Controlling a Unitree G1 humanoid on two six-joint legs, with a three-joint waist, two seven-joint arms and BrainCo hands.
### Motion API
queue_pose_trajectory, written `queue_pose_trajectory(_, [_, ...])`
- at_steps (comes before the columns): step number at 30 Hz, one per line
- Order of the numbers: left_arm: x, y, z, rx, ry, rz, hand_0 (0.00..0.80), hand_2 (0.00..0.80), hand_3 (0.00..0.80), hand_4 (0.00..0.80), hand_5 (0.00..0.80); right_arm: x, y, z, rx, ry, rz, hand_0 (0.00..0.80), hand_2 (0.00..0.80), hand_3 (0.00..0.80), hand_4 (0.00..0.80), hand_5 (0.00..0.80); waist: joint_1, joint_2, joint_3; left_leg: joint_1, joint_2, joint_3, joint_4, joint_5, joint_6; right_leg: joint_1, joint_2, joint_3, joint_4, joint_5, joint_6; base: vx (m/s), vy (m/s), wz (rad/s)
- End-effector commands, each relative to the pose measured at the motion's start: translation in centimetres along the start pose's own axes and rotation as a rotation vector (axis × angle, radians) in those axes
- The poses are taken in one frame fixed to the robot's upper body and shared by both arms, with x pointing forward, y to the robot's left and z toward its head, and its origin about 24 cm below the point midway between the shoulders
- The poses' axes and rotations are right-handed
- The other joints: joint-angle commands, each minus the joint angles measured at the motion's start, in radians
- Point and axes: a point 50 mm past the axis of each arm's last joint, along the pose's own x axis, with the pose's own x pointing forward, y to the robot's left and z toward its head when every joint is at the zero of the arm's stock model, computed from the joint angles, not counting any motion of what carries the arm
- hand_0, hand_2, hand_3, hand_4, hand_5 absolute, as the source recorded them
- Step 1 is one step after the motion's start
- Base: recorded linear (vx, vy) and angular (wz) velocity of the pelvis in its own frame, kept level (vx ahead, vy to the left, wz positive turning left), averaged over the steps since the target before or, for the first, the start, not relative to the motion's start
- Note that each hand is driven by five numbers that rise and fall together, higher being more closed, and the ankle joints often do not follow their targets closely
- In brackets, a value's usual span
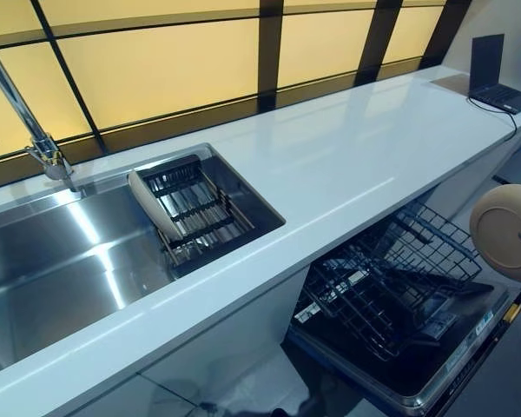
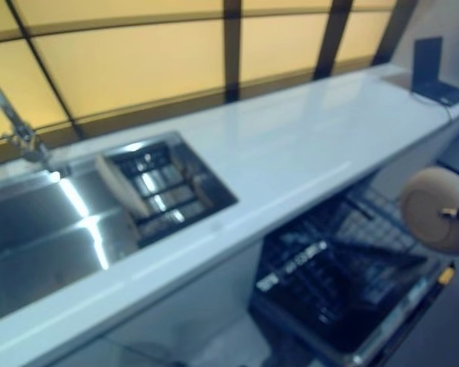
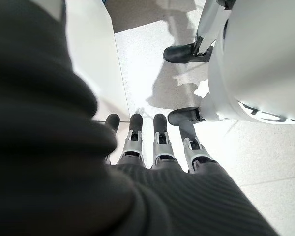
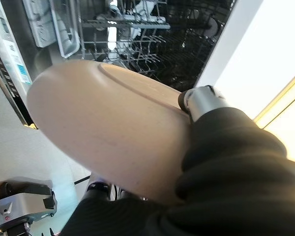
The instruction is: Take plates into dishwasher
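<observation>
A beige plate [image 1: 506,231] hangs at the far right, above the open dishwasher's pulled-out black wire rack [image 1: 391,278]. My right hand [image 4: 199,101] is shut on this plate [image 4: 108,128], thumb over its rim, with the rack [image 4: 137,29] beyond it. Another beige plate [image 1: 153,204] stands on edge in the dark drying rack [image 1: 195,208] inside the steel sink [image 1: 61,261]. My left hand [image 3: 147,142] hangs down by the floor with straight fingers and holds nothing.
A long white counter [image 1: 347,148] runs along the window. The faucet [image 1: 35,139] stands at the sink's back left. A laptop [image 1: 495,78] sits at the counter's far right end. The dishwasher door [image 1: 451,365] lies open low in front.
</observation>
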Motion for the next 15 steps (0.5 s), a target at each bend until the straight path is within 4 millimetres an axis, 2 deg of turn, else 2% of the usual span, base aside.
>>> queue_pose_trajectory(1, [-0.5, 1.5, 0.7, -0.009, -0.022, 0.032, 0.0, 0.0, 0.0, 0.0, 0.0, -0.2, -0.7, 1.7, -0.027, -0.112, -0.062, 0.8, 0.8, 0.8, 0.8, 0.8, 0.008, -0.031, -0.011, 0.039, -0.004, -0.035, 0.004, -0.09, 0.035, 0.017, 0.005, -0.005, 0.003, -0.035, 0.049, -0.006, -0.05, -0.09])
queue_pose_trajectory(11, [-0.2, 0.7, 1.4, -0.004, -0.058, 0.008, 0.0, 0.0, 0.0, 0.0, 0.0, 1.1, 4.1, 2.5, -0.083, -0.196, -0.058, 0.8, 0.8, 0.8, 0.8, 0.8, -0.004, 0.004, 0.023, 0.024, -0.007, -0.042, 0.004, -0.086, 0.035, 0.0, 0.002, -0.009, 0.003, -0.034, 0.046, -0.025, -0.046, 0.0])
queue_pose_trajectory(15, [-0.1, 0.4, 1.8, 0.004, -0.072, -0.007, 0.0, 0.0, 0.0, 0.0, 0.0, 1.4, 5.0, 3.2, -0.091, -0.218, -0.056, 0.8, 0.8, 0.8, 0.8, 0.8, -0.002, 0.027, 0.045, 0.015, -0.011, -0.047, 0.004, -0.084, 0.036, -0.007, -0.003, -0.016, 0.003, -0.035, 0.044, -0.022, -0.027, 0.01])
